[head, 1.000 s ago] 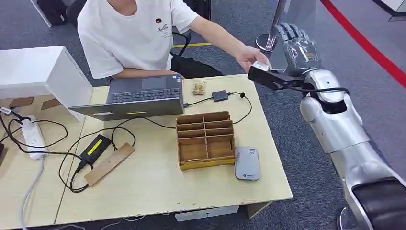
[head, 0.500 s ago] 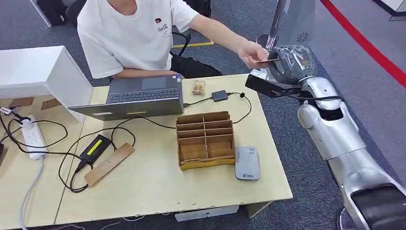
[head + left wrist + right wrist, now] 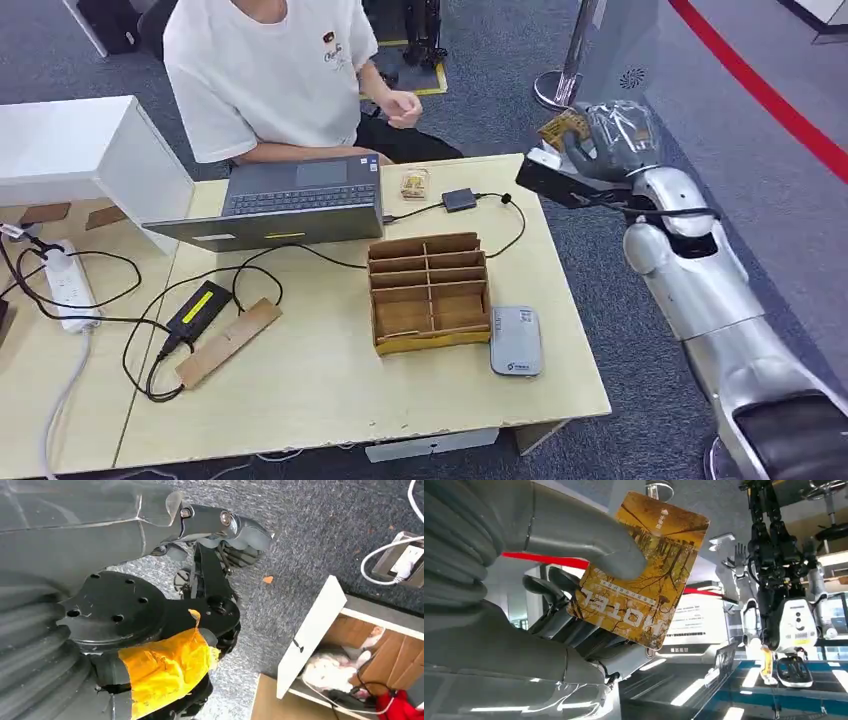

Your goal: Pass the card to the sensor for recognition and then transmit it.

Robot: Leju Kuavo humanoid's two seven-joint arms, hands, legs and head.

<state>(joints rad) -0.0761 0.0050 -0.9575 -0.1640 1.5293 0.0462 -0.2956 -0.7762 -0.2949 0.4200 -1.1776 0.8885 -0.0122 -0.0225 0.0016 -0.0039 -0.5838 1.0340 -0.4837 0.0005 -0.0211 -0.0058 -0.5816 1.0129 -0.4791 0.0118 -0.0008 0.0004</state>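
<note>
From the head view, the right hand (image 3: 610,135) is raised beyond the surface's (image 3: 330,390) far right corner, pinching the hotel card (image 3: 562,127), likely ready to carry to the grey card reader (image 3: 516,341) lying beside the wooden divider box (image 3: 428,291). The right wrist view shows the thumb (image 3: 589,540) pressing the card's (image 3: 641,570) face against the fingers behind it. The left wrist view shows the left hand (image 3: 220,525) over carpet; whether it is closed I cannot tell.

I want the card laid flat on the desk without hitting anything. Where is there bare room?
Bare desk runs along the near edge, in front of the wooden organizer and grey sensor. A smaller patch lies between the organizer and the cardboard strip. The far side is crowded by the laptop and cables.
</note>
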